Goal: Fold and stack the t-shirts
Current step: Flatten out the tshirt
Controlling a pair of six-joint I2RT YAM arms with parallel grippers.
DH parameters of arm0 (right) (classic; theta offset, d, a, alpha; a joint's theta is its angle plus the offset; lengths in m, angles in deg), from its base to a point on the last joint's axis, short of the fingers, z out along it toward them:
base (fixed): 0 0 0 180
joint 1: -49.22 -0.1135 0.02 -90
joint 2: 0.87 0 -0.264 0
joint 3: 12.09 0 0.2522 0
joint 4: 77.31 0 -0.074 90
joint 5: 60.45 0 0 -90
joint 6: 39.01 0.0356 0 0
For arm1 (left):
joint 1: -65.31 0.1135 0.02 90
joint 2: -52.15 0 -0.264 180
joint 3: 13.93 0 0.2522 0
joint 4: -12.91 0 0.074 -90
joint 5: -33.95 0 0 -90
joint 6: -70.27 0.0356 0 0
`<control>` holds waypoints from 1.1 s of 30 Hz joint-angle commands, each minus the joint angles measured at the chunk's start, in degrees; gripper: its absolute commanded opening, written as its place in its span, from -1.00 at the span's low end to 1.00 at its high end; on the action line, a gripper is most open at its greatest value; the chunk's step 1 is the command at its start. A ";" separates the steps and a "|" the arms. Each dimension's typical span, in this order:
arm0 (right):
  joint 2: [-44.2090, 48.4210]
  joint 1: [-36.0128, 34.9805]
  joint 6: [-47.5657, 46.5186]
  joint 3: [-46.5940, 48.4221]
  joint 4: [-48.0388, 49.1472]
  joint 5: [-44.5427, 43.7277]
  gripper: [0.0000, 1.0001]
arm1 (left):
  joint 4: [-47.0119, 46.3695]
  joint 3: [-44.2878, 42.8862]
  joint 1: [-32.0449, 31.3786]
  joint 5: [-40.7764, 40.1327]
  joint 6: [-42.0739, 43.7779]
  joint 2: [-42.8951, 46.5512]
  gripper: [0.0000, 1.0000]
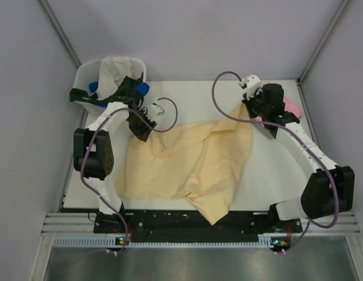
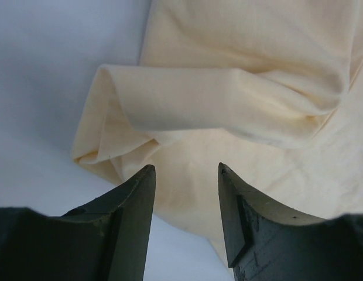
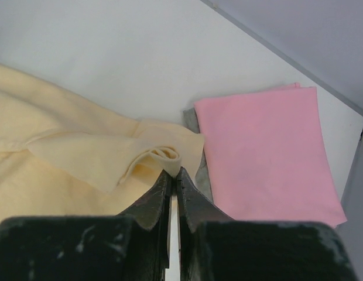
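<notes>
A pale peach-yellow t-shirt [image 1: 187, 167] lies crumpled across the middle of the white table. My left gripper [image 1: 141, 124] is open and empty, its jaws spread just above the shirt's folded far left sleeve [image 2: 187, 99]. My right gripper [image 1: 252, 111] is shut on a bunched fold of the shirt's far right corner [image 3: 164, 155]. A folded pink t-shirt [image 3: 263, 152] lies flat at the table's far right, just right of that gripper; it also shows in the top view [image 1: 291, 105]. Cream-white, dark green and blue shirts are heaped in the tub [image 1: 120, 76].
The white plastic tub [image 1: 83, 73] stands at the far left corner, beside my left arm. Grey walls close the table at the back and sides. The shirt's lower corner hangs over the near edge rail [image 1: 170, 219].
</notes>
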 commanded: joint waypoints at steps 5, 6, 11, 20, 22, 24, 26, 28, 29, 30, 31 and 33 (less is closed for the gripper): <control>2.88 0.65 0.58 -0.08 2.28 -0.22 -1.00 | -6.75 -5.77 -0.47 -0.36 -6.94 -6.96 0.06; 3.06 0.56 0.41 -0.17 2.28 -0.40 -1.00 | -6.67 -6.13 -0.47 -1.24 -7.21 -7.66 0.06; 4.03 0.56 0.05 -0.43 2.28 -0.75 -1.00 | -4.39 -7.62 -0.91 -1.78 -6.69 -11.27 0.14; 4.64 0.74 -0.12 -0.26 2.19 -1.19 -1.00 | -2.72 -8.32 -1.26 1.65 -7.21 -11.46 -0.66; 4.82 0.65 -0.12 -0.08 2.28 -1.19 -1.00 | -2.62 -8.33 -1.26 2.35 -7.21 -10.49 -0.93; 5.08 0.65 -0.21 -0.17 2.10 -1.45 -1.00 | -2.71 -8.50 -1.26 2.27 -7.38 -9.52 -1.00; 5.17 0.65 -0.21 -0.08 1.84 -2.15 -1.00 | -1.67 -9.38 -1.17 2.01 -7.74 -8.90 -1.00; 5.43 0.65 -0.30 0.27 1.49 -3.38 -1.00 | -0.87 -10.34 -1.00 1.83 -8.26 -8.03 -1.00; 5.61 0.65 -0.13 0.44 1.31 -3.73 -1.00 | -0.52 -10.61 -0.82 1.83 -8.44 -7.59 -1.00; 5.78 0.65 0.05 0.79 1.14 -4.09 -1.00 | -0.34 -10.87 -0.65 1.83 -8.61 -7.15 -0.99; 6.05 0.74 0.23 1.06 0.96 -4.09 -1.00 | -0.08 -11.05 -0.39 1.83 -8.62 -6.62 -0.99; 6.48 0.65 0.58 1.67 0.26 -4.35 -1.00 | 0.62 -11.75 0.40 1.57 -9.14 -5.74 -1.00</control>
